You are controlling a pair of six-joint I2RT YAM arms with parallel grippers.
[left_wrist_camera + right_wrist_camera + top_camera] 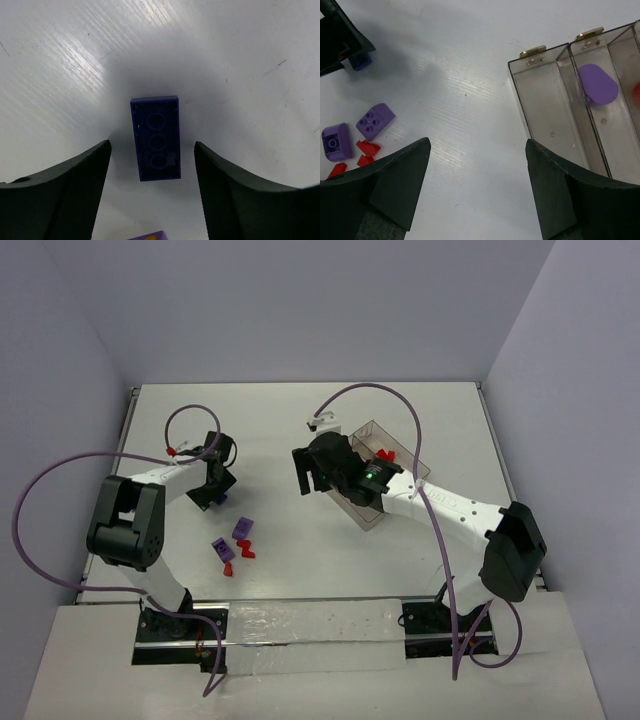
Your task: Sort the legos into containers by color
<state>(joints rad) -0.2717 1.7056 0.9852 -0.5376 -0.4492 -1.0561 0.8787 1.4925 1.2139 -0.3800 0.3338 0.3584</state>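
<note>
The dark blue brick [155, 137] could skid or spin on the smooth table [240, 60]. It lies slightly skewed, so one finger would likely touch it first and push it instead of pinching it. It is also flat and low, so a grip taken too high may slide off its top. The left gripper [151, 150] stands over it with the jaws spread. The brick lies underside up between the fingers, its long side running along them. There is a clear gap on each side, a little smaller on the picture's right.

The loose pile [235, 545] sits nearer the bases, apart from this brick, with purple [375, 120] and red pieces [365, 150] close together. A careless pick there could drag a neighbour along.

The right gripper [477, 150] hovers between the pile and the tray [537, 57], jaws wide and holding nothing. If it reaches left for the pile, the two arms could crowd each other. The tray's near compartment shows nothing in it, the next holds a purple piece [597, 84], and red [636, 95] shows beyond. A drop over a thin divider could land in the wrong colour's compartment.
</note>
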